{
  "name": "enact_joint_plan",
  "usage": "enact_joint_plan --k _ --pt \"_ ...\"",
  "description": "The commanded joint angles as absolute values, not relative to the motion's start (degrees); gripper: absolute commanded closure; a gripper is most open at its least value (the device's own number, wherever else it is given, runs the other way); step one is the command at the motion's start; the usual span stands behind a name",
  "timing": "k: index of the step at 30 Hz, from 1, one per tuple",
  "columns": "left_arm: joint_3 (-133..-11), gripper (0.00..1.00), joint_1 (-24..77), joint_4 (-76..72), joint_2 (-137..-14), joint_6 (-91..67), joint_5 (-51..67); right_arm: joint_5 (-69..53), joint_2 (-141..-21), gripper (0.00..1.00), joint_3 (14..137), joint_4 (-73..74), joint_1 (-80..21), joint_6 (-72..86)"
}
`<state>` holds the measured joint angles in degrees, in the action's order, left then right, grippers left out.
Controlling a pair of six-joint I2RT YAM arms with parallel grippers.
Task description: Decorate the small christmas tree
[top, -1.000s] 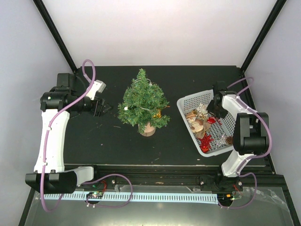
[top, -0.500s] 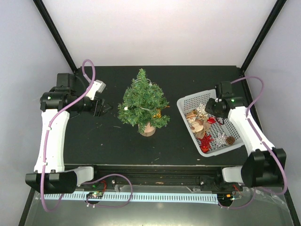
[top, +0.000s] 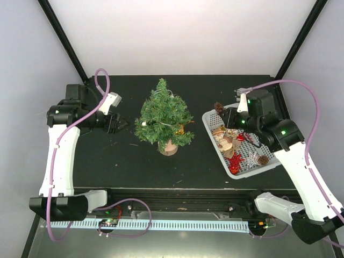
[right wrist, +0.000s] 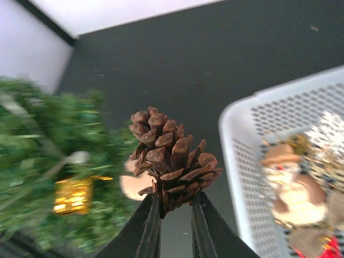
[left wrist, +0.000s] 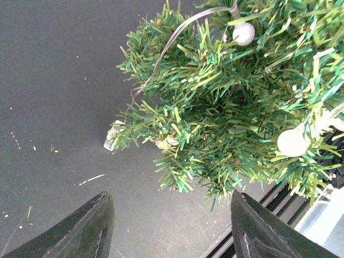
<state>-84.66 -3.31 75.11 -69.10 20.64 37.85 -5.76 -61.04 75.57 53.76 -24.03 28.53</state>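
Note:
The small christmas tree stands mid-table on a light-wood stump, with white beads, a wire string and a gold ornament on it. A brown pine cone is held above the table between the tree and the white basket, with my right gripper shut on its base. In the top view the cone shows at the basket's left corner. My left gripper hangs just left of the tree, open and empty, its fingers level with the branches.
The white mesh basket holds several ornaments: a snowman figure, red bows, a silver star and another pine cone. The table's front rail runs below the tree.
My right arm has lifted out of the basket with the pine cone and swung left toward the tree. The left arm has not moved.

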Motion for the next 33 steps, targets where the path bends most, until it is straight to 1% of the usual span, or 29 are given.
enact_joint_plan --k 1,4,11,21,25,33 --pt "-83.7 0.4 -3.6 74.7 -68.6 21.4 39.8 -10.7 -61.6 0.85 82.3 54.4 -28.9 28.1" --pt "-83.7 0.39 -3.6 74.2 -68.6 21.2 39.9 -12.9 -62.7 0.85 85.9 53.2 -32.3 29.7" --pt "-83.5 0.39 -3.6 74.2 -68.2 21.1 39.8 -13.5 -67.2 0.85 92.5 53.3 -39.6 30.7" --pt "-82.6 0.39 -3.6 74.5 -67.2 21.3 39.5 -15.1 -72.4 0.84 96.7 55.7 -42.7 30.2" --pt "-82.4 0.39 -3.6 74.5 -67.2 21.4 39.4 -15.4 -72.8 0.84 96.6 56.8 -42.9 30.2" --pt "-82.1 0.39 -3.6 74.4 -67.4 21.4 39.4 -14.5 -71.0 0.84 92.6 57.8 -43.0 30.6"
